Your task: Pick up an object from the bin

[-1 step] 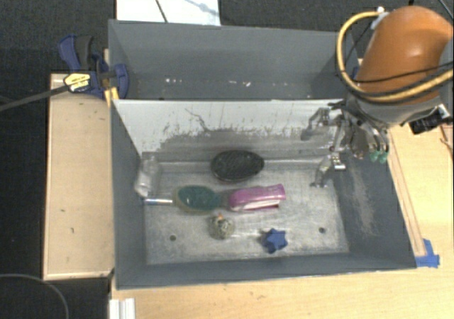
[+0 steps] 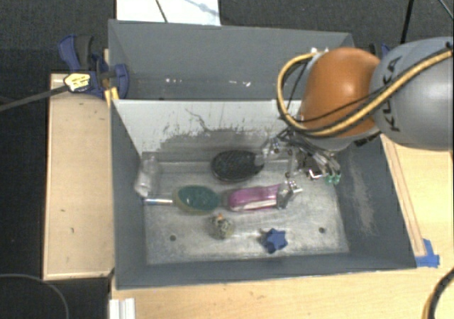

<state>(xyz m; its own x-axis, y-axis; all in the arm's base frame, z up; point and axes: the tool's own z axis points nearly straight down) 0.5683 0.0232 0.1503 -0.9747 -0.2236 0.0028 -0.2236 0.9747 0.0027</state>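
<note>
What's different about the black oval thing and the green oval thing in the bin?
The black oval thing is dark and looks bumpy on top; the green oval thing is teal and smooth. The black one lies nearer the back wall of the bin; the green one lies nearer the front, beside the purple thing. Both are oval and lie flat on the floor.

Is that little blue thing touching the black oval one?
No, the blue thing lies apart near the front, with the purple thing between it and the black oval.
</note>
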